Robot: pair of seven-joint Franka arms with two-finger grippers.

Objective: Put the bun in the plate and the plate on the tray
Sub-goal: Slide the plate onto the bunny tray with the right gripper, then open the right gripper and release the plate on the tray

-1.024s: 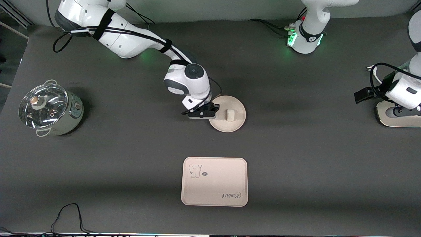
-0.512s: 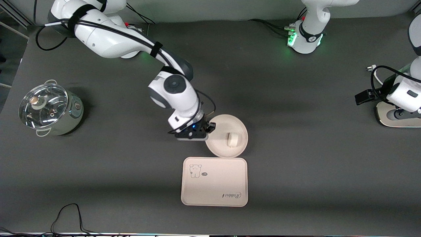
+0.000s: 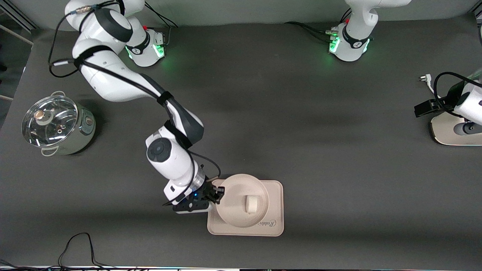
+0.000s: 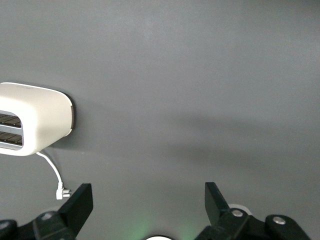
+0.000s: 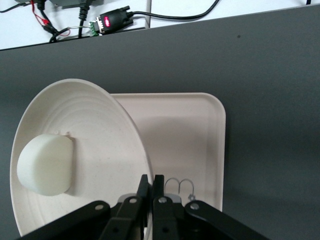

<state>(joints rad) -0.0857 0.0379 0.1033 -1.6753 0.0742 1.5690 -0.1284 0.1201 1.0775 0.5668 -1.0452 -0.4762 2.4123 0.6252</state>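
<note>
- Across the dark bench, spread from largest to smallest: tray, plate, bun.
- Toward the right arm's end, a glass-lidded steel pot; toward the left arm's end, a white toaster with its cord.
- Near the front camera, the cream tray, "Rabbit" script showing at its edge.
- Over the tray, the round plate, covering most of it and overhanging the edge toward the right arm's end; lifted, not resting.
- In the plate, the small white bun, lying on its floor.
- At the plate's rim, the right gripper, fingers clenched on that rim.
- Above the bench beside the toaster, the left gripper, waiting, fingers spread wide, holding nothing.
</note>
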